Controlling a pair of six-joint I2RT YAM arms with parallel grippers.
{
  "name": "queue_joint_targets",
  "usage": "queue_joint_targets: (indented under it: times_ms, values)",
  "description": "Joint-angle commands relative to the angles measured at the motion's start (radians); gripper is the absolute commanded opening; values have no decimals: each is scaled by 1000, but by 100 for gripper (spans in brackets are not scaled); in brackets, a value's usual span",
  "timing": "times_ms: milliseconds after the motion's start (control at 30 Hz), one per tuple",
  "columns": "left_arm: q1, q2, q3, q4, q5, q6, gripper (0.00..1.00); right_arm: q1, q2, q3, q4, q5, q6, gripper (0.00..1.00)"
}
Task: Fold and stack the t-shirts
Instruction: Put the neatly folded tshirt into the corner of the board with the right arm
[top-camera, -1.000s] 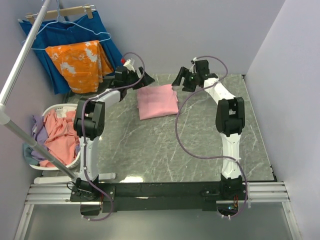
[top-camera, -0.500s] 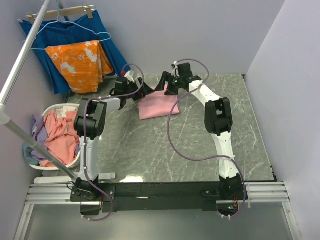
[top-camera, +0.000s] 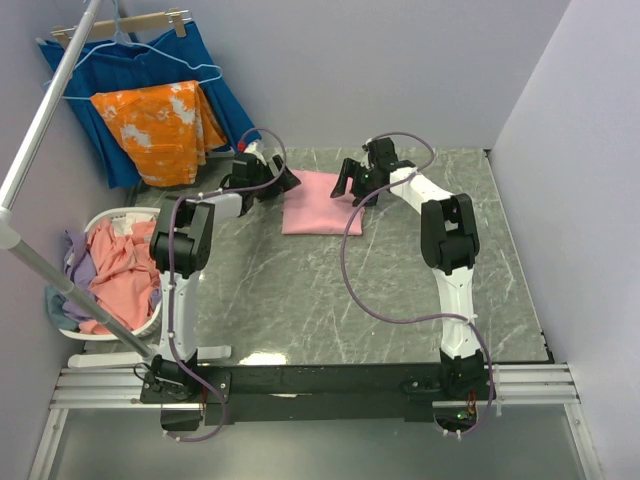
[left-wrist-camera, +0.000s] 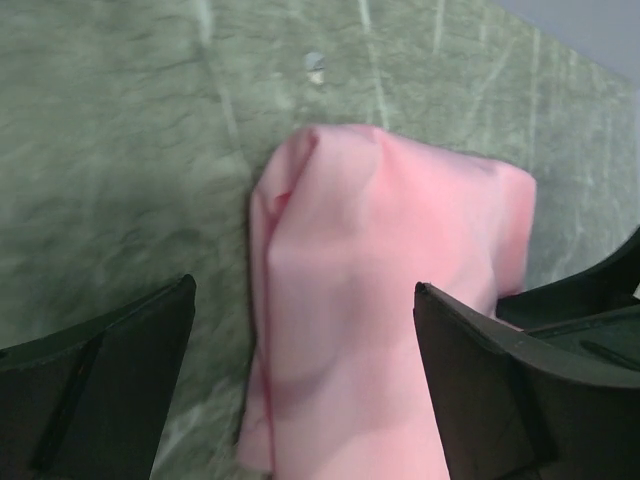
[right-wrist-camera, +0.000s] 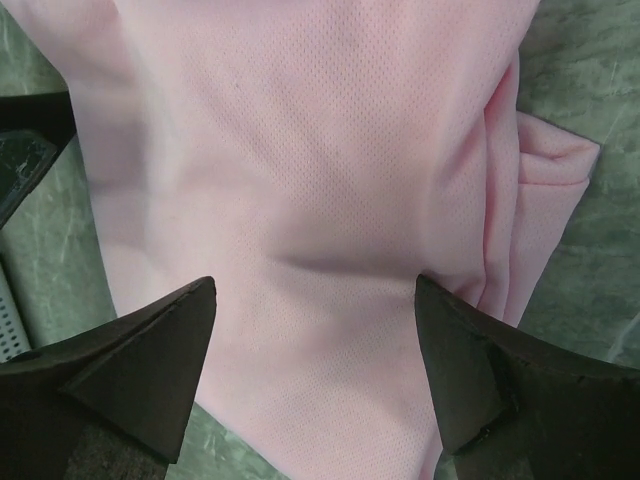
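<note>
A folded light pink t-shirt (top-camera: 318, 205) lies on the green marble table (top-camera: 350, 290) near its back edge. My left gripper (top-camera: 284, 180) stands open at the shirt's left edge; in the left wrist view the pink t-shirt (left-wrist-camera: 390, 290) fills the gap of the left gripper (left-wrist-camera: 305, 290). My right gripper (top-camera: 350, 186) is open over the shirt's right side, and the pink t-shirt (right-wrist-camera: 310, 160) shows a shallow crease between the fingers of the right gripper (right-wrist-camera: 315, 283). More t-shirts, salmon-pink (top-camera: 122, 268) and lilac (top-camera: 78, 256), lie heaped in a basket (top-camera: 100, 217).
The white basket stands off the table's left side. An orange blotched cloth (top-camera: 160, 128) and a dark blue pleated cloth (top-camera: 215, 90) hang on a rack at the back left. A grey rack pole (top-camera: 45, 120) slants across the left. Walls close in behind and on the right.
My right gripper swung left over the pink shirt and now sits at its right side. The left gripper edged toward the shirt. The shirt now lies squarer and flatter.
</note>
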Motion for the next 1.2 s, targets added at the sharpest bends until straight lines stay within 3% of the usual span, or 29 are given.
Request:
queue_joint_targets:
  times_ms: [0, 200, 333, 500, 633, 767, 1167]
  values:
    - [16, -91, -65, -35, -95, 35, 96, -6, -11, -53, -92, 97, -51, 87]
    - [15, -179, -114, 53, -26, 51, 96, -5, -69, -129, -17, 35, -62, 87]
    - [10, -132, 28, 45, 112, 45, 96, -5, -82, -140, 2, 2, -73, 87]
    - [-16, -92, 124, -21, 152, 51, 94, -6, -221, -270, 135, -25, -65, 87]
    - [-31, -153, 18, -36, 86, 81, 95, -14, -349, -338, 168, 79, -71, 95]
    - [-34, -199, -91, -26, 46, 88, 95, -34, -367, -314, 79, 130, -75, 96]
    - [-38, -210, -209, -52, -17, 86, 95, -66, -407, -540, 144, 91, 45, 96]
